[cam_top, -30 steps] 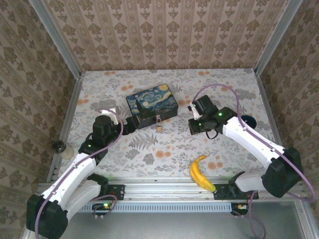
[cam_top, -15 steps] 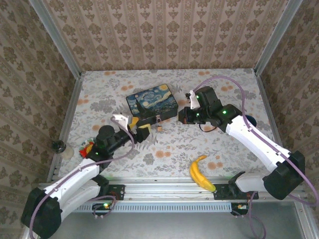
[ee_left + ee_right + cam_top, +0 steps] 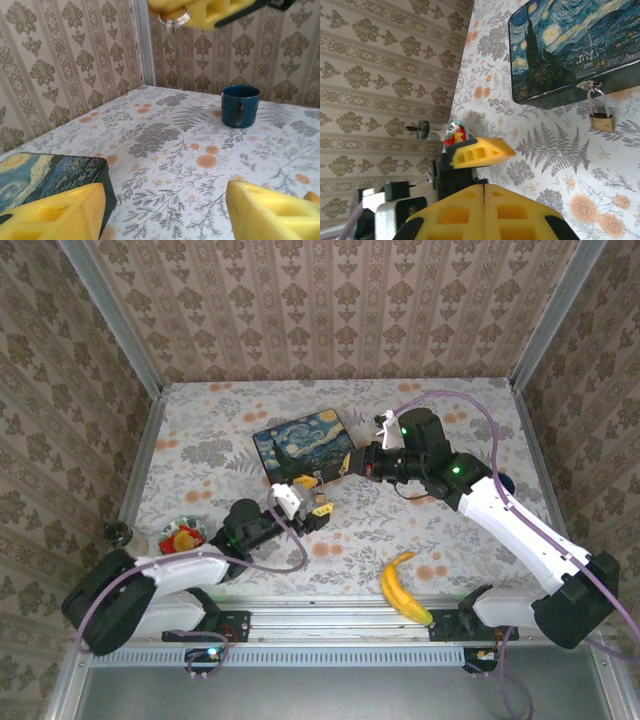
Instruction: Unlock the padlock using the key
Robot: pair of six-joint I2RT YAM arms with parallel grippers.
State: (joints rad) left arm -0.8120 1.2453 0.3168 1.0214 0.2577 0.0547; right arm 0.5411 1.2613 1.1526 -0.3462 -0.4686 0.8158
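The tiny brass padlock [image 3: 602,122] hangs by its thin shackle from the clasp on the front of the starry-night box [image 3: 303,443]. My right gripper [image 3: 343,464] hovers at the box's front right corner, shut, its yellow pads [image 3: 485,210] pressed together. Seen from the left wrist, a silvery key ring [image 3: 174,18] is pinched at those pads, with the key hanging below it. My left gripper [image 3: 312,496] hovers in front of the box, open; its yellow fingers [image 3: 50,215] stand wide apart with bare tablecloth between them. One left finger [image 3: 481,151] shows left of the padlock.
A banana [image 3: 403,587] lies near the front edge on the right. A dark blue cup [image 3: 241,105] stands at the right, behind my right arm. A small bowl of red and yellow snacks [image 3: 182,537] and a black knob [image 3: 118,532] sit at the left edge.
My left arm has stretched rightward to the box's front, its jaws narrowing somewhat. My right gripper has moved left, toward the box's front corner, staying shut.
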